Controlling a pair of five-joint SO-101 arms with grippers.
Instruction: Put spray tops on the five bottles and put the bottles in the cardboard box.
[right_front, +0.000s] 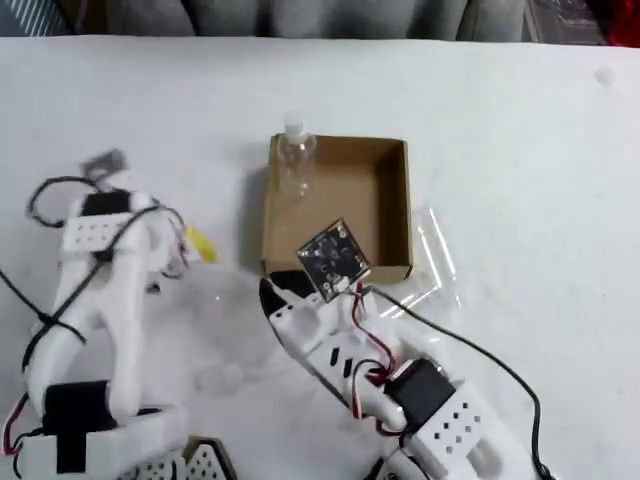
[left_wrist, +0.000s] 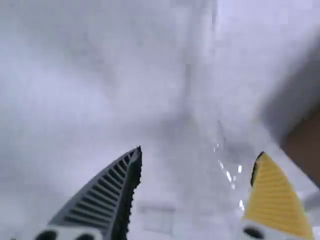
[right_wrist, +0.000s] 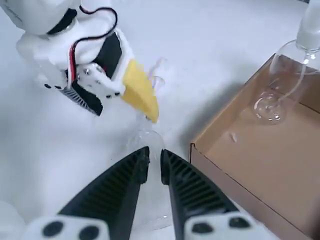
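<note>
High view: we see a capped bottle (right_front: 296, 162) in the upper-left corner of the cardboard box (right_front: 385, 200), at frame centre. Left wrist view: our left gripper (left_wrist: 195, 160) is spread wide. Right wrist view: the right gripper (right_wrist: 154, 156) is nearly closed, with a clear bottle (right_wrist: 148, 136) just beyond its tips.

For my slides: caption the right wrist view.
Right gripper near the left gripper, beside a cardboard box holding one clear bottle.
</note>
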